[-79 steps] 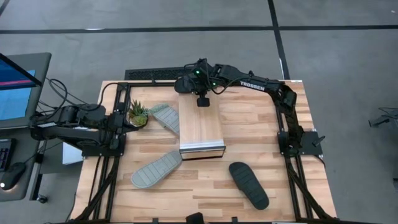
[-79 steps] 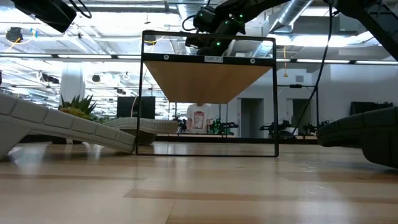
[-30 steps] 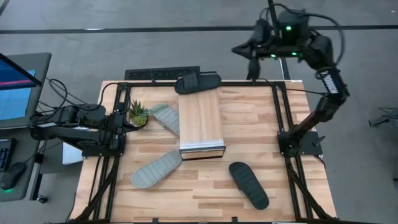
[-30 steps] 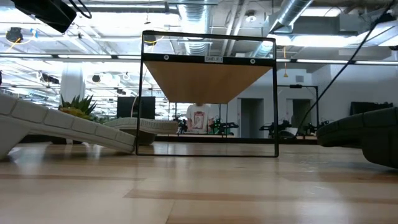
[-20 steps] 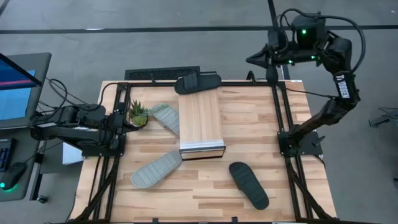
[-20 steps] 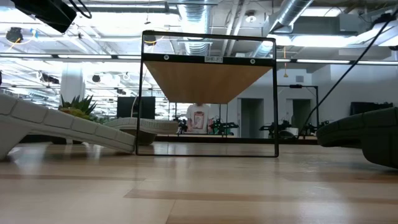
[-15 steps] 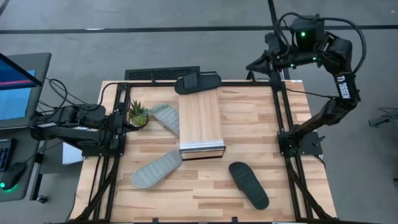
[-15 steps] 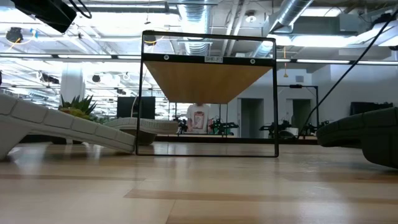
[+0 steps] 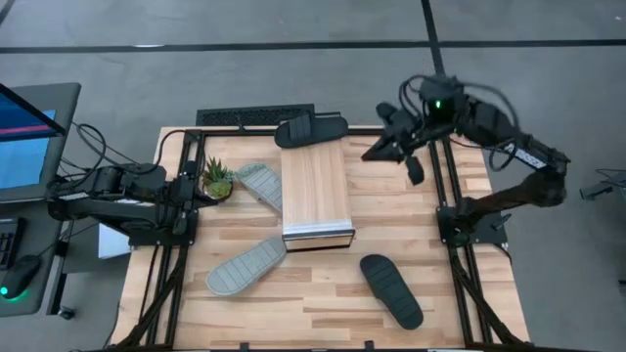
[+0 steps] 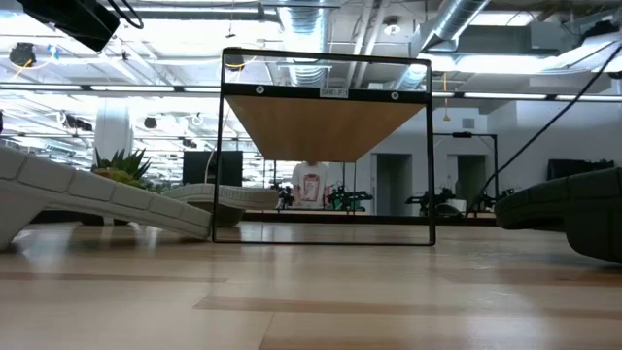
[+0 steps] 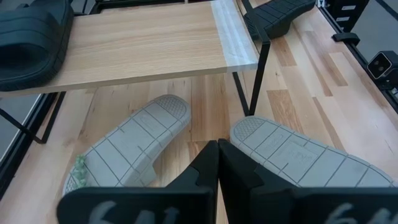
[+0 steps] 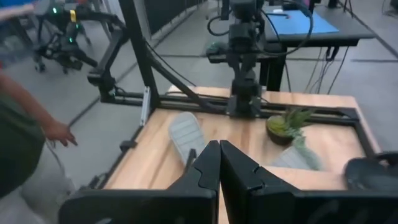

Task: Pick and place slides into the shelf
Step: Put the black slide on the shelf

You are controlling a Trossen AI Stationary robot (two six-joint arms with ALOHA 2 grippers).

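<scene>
Right gripper [image 9: 415, 168] has swung back over the table's far right edge, down from beyond it; fingers pressed together, empty. Left gripper [image 11: 217, 163] parked at left, closed, empty. One black slide [image 9: 311, 129] lies on the shelf [image 9: 315, 191] top at its far end. Shelf's small label [image 10: 333, 92] unreadable. Other black slide [image 9: 391, 290] near right.
</scene>
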